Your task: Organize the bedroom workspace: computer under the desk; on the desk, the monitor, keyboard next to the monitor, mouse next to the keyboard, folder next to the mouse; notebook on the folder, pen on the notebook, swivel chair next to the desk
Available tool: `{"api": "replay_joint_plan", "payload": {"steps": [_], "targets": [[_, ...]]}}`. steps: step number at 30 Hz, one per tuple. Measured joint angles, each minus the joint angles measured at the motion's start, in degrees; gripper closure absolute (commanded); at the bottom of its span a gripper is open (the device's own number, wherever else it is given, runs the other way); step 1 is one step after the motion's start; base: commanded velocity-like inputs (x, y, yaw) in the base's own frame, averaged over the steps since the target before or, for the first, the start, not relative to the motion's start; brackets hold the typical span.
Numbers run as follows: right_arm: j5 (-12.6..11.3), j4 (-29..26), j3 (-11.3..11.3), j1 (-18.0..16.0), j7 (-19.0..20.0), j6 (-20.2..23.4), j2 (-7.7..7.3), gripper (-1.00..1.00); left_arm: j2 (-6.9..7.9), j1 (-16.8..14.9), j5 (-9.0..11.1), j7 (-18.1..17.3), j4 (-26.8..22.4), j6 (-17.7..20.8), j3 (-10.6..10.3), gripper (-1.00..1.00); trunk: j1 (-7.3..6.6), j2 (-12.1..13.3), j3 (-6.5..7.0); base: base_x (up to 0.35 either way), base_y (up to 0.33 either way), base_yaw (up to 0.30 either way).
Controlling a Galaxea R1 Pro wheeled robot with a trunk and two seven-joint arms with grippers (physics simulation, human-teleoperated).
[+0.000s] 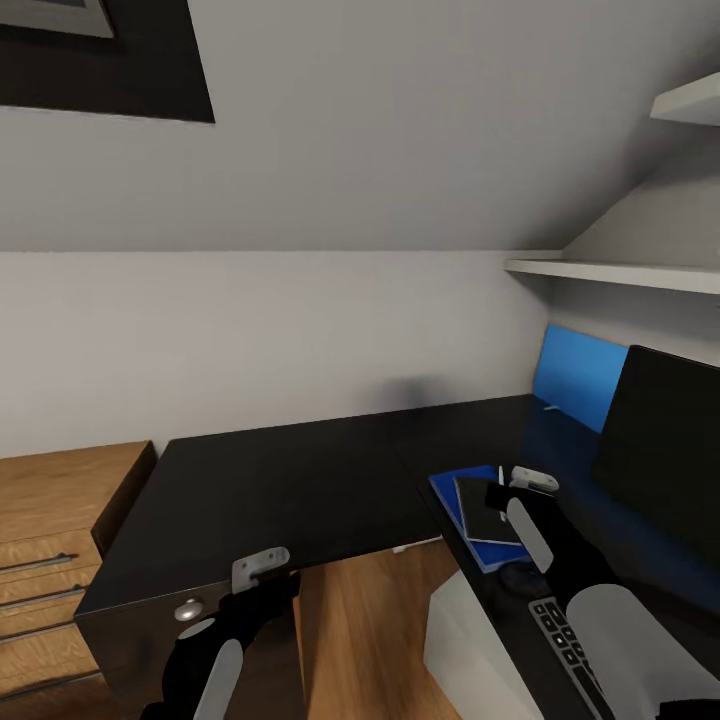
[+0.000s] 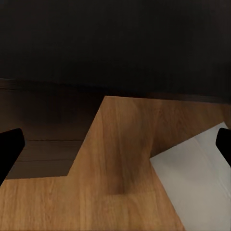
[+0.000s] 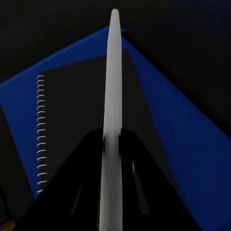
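Note:
The blue folder [image 1: 468, 520] lies on the black desk [image 1: 290, 490] in front of the monitor [image 1: 665, 450]. On the folder rests the dark spiral-bound notebook [image 1: 478, 510]. My right gripper [image 1: 503, 493] is shut on the white pen [image 3: 113, 96], held just over the notebook [image 3: 72, 115] and folder [image 3: 183, 139]; whether the pen touches is unclear. The keyboard [image 1: 568, 640] lies nearer me, half under my right arm, with the mouse [image 1: 515, 577] between it and the folder. My left gripper [image 1: 258, 568] hangs open at the desk's front edge, nothing between its fingers [image 2: 9, 149].
A wooden dresser [image 1: 55, 540] stands left of the desk. A blue wall panel [image 1: 580, 375] sits behind the monitor, with white shelves [image 1: 620, 272] above. Under the desk are the white computer [image 2: 197, 183] and the wood floor [image 2: 125, 159].

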Motion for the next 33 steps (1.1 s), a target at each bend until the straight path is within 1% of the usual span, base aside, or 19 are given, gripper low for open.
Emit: {"api": "replay_joint_plan", "payload": {"steps": [28, 33], "targets": [[0.01, -0.05, 0.2, -0.02, 0.08, 0.0, 0.09, 1.0, -0.16, 0.0, 0.0, 0.0, -0.89, -0.07, -0.17, -1.0, 0.0, 0.0, 0.0, 0.0, 0.0, 0.0], [-0.08, -0.07, 0.23, -0.02, 0.22, 0.18, 0.09, 1.0, -0.25, 0.0, 0.0, 0.0, -0.93, -0.09, -0.17, -1.0, 1.09, -1.99, -0.89, 0.0, 0.0, 0.0]]}}
